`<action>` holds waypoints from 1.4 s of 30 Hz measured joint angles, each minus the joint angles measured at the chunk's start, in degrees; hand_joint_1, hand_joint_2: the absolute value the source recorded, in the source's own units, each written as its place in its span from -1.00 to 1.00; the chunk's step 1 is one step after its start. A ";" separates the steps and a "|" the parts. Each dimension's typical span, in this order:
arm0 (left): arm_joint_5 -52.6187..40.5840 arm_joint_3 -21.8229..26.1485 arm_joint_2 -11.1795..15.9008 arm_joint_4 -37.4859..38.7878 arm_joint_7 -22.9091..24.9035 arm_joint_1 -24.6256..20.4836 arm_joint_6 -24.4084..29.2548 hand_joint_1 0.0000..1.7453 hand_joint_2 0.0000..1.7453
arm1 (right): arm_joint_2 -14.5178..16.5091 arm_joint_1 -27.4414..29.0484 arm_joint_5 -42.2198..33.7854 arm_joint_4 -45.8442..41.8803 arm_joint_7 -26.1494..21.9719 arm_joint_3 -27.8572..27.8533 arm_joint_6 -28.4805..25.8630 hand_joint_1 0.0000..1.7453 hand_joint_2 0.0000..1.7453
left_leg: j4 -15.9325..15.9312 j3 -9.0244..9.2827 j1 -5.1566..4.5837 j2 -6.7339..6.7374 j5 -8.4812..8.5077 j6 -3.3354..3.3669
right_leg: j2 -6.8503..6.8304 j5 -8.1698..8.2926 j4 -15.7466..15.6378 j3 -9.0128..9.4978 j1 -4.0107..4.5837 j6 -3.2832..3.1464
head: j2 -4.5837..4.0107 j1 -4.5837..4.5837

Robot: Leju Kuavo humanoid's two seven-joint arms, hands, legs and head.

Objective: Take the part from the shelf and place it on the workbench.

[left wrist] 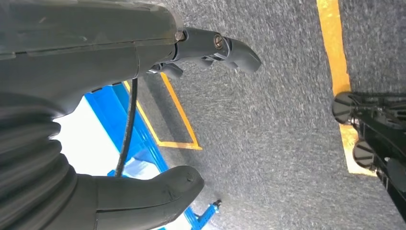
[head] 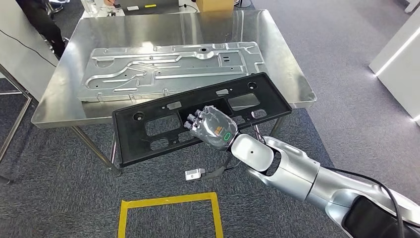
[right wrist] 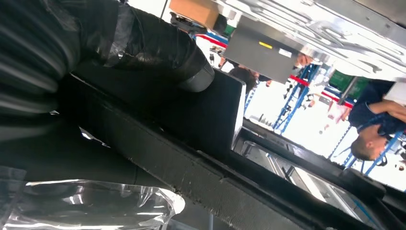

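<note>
My right hand (head: 212, 127) grips a long black plastic panel (head: 148, 121) with several cut-outs near its middle, fingers over its near rim. The panel is held tilted, its far edge lying over the front edge of the steel workbench (head: 59, 96) and its near part hanging above the carpet. In the right wrist view the black panel (right wrist: 201, 124) runs close across the picture with the thumb (right wrist: 191, 67) pressed on it. My left hand (left wrist: 143, 120) hangs over the carpet, its fingers (left wrist: 230, 48) apart and nothing in it.
A large stamped sheet-metal plate (head: 173, 67) lies on the workbench top. A cardboard box (head: 214, 5) stands at the far edge. A yellow floor-tape square (head: 168, 213) marks the carpet near me. A person (head: 42, 20) stands at the far left.
</note>
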 joint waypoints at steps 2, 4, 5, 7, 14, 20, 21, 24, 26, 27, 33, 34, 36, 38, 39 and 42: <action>-0.05 0.00 0.20 -0.03 -0.06 0.05 -0.08 -1.00 1.00 | 0.22 -0.22 0.01 0.24 0.03 0.04 -0.03 1.00 1.00 | 1.53 -0.31 0.03 0.18 -0.90 -0.54 | 0.00 -0.03 -1.38 1.29 -0.58 -0.04 | 0.00 -0.03; -0.17 0.00 0.45 -0.05 -0.28 0.16 -0.27 -1.00 1.00 | 0.55 -0.56 0.03 0.49 0.08 0.15 -0.09 1.00 1.00 | 7.27 -3.42 0.31 0.28 -3.13 -1.24 | -0.05 -0.33 -2.17 2.44 -1.02 -0.01 | 0.00 -0.04; -0.25 0.00 0.56 -0.05 -0.38 0.18 -0.36 -1.00 1.00 | 0.67 -0.65 0.05 0.63 0.09 0.27 -0.11 1.00 1.00 | 10.98 -5.84 0.55 0.28 -4.30 -1.65 | -0.09 -0.64 -2.22 2.80 -1.16 0.04 | 0.00 -0.04; -0.34 0.00 0.61 -0.05 -0.39 0.20 -0.30 -1.00 1.00 | 0.77 -0.48 0.07 0.97 0.08 0.63 -0.12 1.00 1.00 | 14.90 -9.34 1.15 0.32 -4.05 -2.53 | -0.14 -1.49 -2.05 3.52 -1.49 0.46 | 0.00 -0.03; -0.93 0.00 0.67 -0.05 -0.22 0.19 -0.25 -1.00 1.00 | 1.45 -0.61 0.05 2.51 0.08 1.01 -0.78 1.00 1.00 | 1.65 -5.35 1.93 0.14 4.03 -2.78 | 0.13 -4.62 -0.54 5.06 -1.92 3.26 | 0.00 -0.17; -1.66 0.03 0.93 -0.05 -0.35 0.31 -0.45 -1.00 1.00 | 1.56 -0.55 -0.02 3.88 0.00 1.03 -1.57 1.00 1.00 | 1.33 -4.11 1.67 0.17 2.88 -0.18 | 0.06 -9.08 10.68 -1.01 -2.19 4.05 | 0.00 -0.15; -1.81 0.04 0.97 -0.05 -0.40 0.26 -0.50 -1.00 1.00 | 1.57 -0.33 -0.02 4.23 -0.03 1.07 -1.78 1.00 1.00 | 1.33 -3.80 1.51 0.15 2.57 0.01 | 0.06 -9.69 14.23 -3.59 -2.13 3.96 | 0.00 -0.15; -2.20 0.09 1.10 -0.05 -0.61 0.27 -0.83 -1.00 1.00 | 1.57 0.29 -0.03 5.19 -0.13 1.21 -2.08 1.00 1.00 | 1.32 -2.05 0.96 -0.11 1.29 0.14 | 0.08 -5.05 13.60 -6.04 -1.68 2.96 | 0.00 -0.15; -2.44 0.11 1.08 -0.04 -0.63 0.31 -0.95 -1.00 1.00 | 1.57 0.25 -0.08 5.66 -0.15 1.23 -2.18 1.00 1.00 | 1.23 -0.95 0.68 -0.20 0.34 -0.04 | 0.09 -0.12 6.62 -4.02 -0.94 1.45 | 0.00 -0.20; -2.57 0.14 1.13 -0.03 -0.66 0.27 -1.03 -1.00 1.00 | 1.57 0.17 -0.11 5.85 -0.18 1.22 -2.26 1.00 1.00 | 1.19 -0.66 0.63 -0.24 -0.01 -0.21 | 0.09 1.06 3.79 -3.02 -0.55 0.81 | 0.00 -0.19; -3.14 0.37 1.57 -0.04 -0.94 0.08 -1.25 -1.00 1.00 | 1.72 0.01 -0.17 6.38 -0.25 1.07 -2.48 1.00 1.00 | 2.49 -0.51 1.03 0.11 -1.70 -1.91 | -0.08 0.49 -0.90 0.21 -0.57 0.11 | 0.00 -0.18; -3.18 0.41 1.69 -0.05 -0.88 0.10 -1.13 -1.00 1.00 | 1.82 -0.06 -0.17 6.46 -0.24 1.03 -2.49 1.00 1.00 | 5.24 -1.98 1.09 0.22 -2.69 -2.15 | -0.12 0.32 -1.37 0.95 -0.74 0.07 | 0.00 -0.20; -3.35 0.51 1.79 -0.05 -0.73 0.10 -0.93 -1.00 1.00 | 1.98 -0.02 -0.17 6.74 -0.23 1.04 -2.53 1.00 1.00 | 12.46 -6.80 1.14 0.28 -4.58 -2.69 | -0.14 -0.38 -1.60 1.88 -0.80 -0.02 | 0.00 -0.22; -3.60 0.71 1.87 -0.05 -0.68 0.14 -0.96 -1.00 1.00 | 2.02 0.36 -0.17 7.09 -0.27 1.06 -2.56 1.00 1.00 | 15.05 -9.89 1.24 0.31 -3.25 -3.07 | -0.14 -1.34 -1.49 2.88 -0.88 0.18 | 0.00 -0.21; -3.73 0.84 1.92 -0.05 -0.72 0.22 -1.08 -1.00 1.00 | 2.03 0.49 -0.18 7.24 -0.30 1.06 -2.58 1.00 1.00 | 13.10 -9.78 1.28 0.34 -0.96 -3.17 | -0.12 -1.87 -1.36 3.47 -0.97 0.33 | 0.00 -0.21; -4.01 1.19 2.08 -0.04 -1.01 0.40 -1.48 -1.00 1.00 | 2.03 0.47 -0.20 7.49 -0.37 1.05 -2.75 1.00 1.00 | 3.41 -6.57 1.22 0.48 4.96 -3.05 | 0.02 -3.64 -0.62 4.71 -1.01 1.23 | 0.00 -0.22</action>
